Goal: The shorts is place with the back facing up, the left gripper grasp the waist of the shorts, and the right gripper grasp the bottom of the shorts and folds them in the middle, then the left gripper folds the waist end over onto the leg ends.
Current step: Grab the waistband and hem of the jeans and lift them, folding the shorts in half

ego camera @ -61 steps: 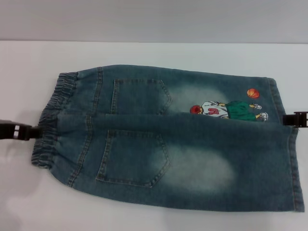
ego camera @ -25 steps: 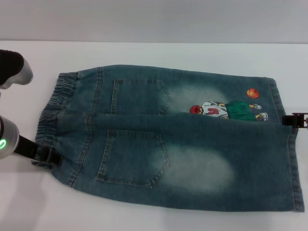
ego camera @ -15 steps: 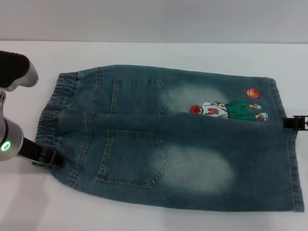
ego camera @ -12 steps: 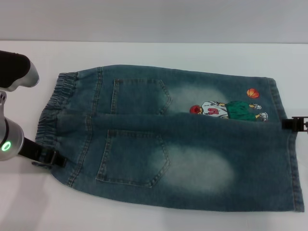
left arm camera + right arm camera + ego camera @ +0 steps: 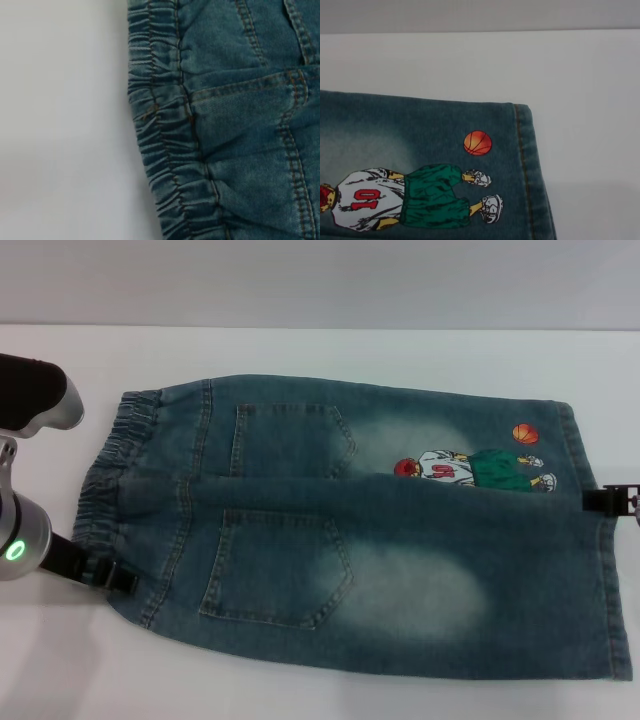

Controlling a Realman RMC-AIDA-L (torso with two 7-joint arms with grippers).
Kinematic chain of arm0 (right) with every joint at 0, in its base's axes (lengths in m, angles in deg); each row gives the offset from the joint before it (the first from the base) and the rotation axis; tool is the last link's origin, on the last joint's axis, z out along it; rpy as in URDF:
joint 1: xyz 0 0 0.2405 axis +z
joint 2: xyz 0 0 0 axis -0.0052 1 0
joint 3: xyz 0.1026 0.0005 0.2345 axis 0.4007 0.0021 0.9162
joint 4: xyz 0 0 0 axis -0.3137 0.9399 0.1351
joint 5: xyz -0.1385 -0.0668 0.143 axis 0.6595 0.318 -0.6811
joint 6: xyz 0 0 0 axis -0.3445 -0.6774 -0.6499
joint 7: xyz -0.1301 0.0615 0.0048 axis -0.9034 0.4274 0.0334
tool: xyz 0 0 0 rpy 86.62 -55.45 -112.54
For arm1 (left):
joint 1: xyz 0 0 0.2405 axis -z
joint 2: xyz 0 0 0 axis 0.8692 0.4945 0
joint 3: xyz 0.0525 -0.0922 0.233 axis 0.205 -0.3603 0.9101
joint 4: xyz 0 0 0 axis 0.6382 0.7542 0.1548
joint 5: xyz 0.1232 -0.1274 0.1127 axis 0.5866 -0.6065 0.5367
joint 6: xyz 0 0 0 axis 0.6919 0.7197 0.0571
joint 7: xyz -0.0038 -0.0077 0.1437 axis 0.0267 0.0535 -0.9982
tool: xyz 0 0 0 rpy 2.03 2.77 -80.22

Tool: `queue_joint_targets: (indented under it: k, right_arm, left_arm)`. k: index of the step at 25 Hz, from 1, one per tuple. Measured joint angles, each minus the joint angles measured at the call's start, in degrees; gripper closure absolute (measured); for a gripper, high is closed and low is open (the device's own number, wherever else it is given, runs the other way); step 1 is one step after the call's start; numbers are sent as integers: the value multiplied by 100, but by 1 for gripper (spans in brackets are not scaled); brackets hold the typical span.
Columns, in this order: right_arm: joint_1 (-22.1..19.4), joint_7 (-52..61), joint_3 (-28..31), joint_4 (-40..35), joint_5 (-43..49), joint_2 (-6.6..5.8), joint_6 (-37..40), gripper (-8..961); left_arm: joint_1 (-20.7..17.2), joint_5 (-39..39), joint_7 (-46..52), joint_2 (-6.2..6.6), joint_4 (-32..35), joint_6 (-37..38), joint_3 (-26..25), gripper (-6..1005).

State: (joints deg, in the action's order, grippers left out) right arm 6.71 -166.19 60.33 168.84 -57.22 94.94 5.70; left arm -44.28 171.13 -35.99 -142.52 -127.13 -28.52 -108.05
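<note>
**Two edge grips, both easy to miss**

The shorts (image 5: 350, 530) lie flat on the white table (image 5: 320, 350), back pockets up, legs side by side, though the near leg partly overlaps the far one. The puckered waist (image 5: 110, 490) is at the left, the straight hems (image 5: 600, 570) at the right.

The left gripper (image 5: 112, 576) sits at the near-left corner of the waist, touching the elastic; whether its fingers are spread or closed cannot be told from here. The right gripper (image 5: 610, 500) sits at the right edge, just beside the hem near the cartoon print (image 5: 470, 470); its state cannot be told either.

Risks, as I judge them:
- The waist is two stacked layers. A shallow bite at that corner may catch only the top one, so the fold drags the layers apart.
- Gathered elastic is thick and springy and could slip out when lifted.
- Stiff, heavy denim may sag or skew if held by one corner, leaving the waist landing crooked on the hems.
- The right gripper, so close to the edge, might close on nothing.
</note>
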Motion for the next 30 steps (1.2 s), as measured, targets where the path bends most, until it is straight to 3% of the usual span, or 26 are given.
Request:
queue_joint_targets:
  k: [30]
  right_arm:
    - [-15,-62,-31,14,0,0,13,295]
  left_arm:
    - [54,62,17,1,84,56,34,289]
